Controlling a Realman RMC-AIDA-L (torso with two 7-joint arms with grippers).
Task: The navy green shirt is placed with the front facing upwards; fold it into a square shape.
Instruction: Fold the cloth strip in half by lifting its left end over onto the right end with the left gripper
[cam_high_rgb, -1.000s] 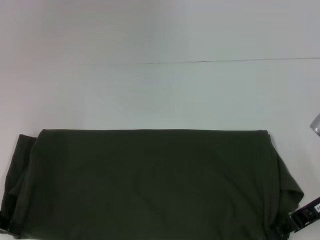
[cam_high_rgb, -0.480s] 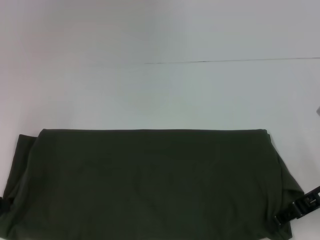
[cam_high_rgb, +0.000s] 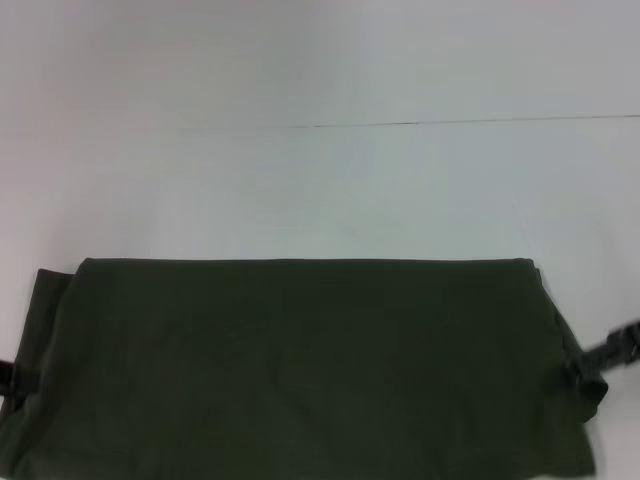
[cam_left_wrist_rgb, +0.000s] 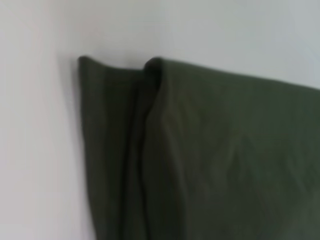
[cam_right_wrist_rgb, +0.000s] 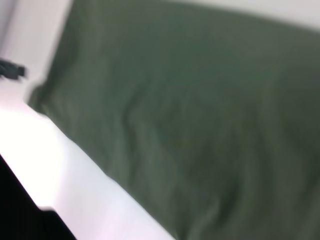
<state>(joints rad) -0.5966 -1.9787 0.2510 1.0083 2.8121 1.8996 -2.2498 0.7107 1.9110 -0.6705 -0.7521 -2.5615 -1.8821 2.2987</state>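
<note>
The navy green shirt (cam_high_rgb: 300, 360) lies on the white table as a wide dark olive band, plain side up, with a straight far edge. No lettering or collar shows. My left gripper (cam_high_rgb: 10, 378) is at the shirt's left end and my right gripper (cam_high_rgb: 585, 372) is at its right end, just above the cloth. The left wrist view shows the layered folds of the shirt (cam_left_wrist_rgb: 210, 160) at its left end. In the right wrist view the shirt (cam_right_wrist_rgb: 190, 125) fills most of the picture, and a small black part of the left gripper (cam_right_wrist_rgb: 11, 69) shows far off.
The white table (cam_high_rgb: 320, 190) stretches beyond the shirt, with a thin dark seam line (cam_high_rgb: 450, 122) across its far part. The shirt's near edge runs out of the head view at the bottom.
The right gripper has moved away from me along the shirt's right end, from the near corner to mid-height. The left gripper now shows more at the left end. The shirt's outline is the same.
</note>
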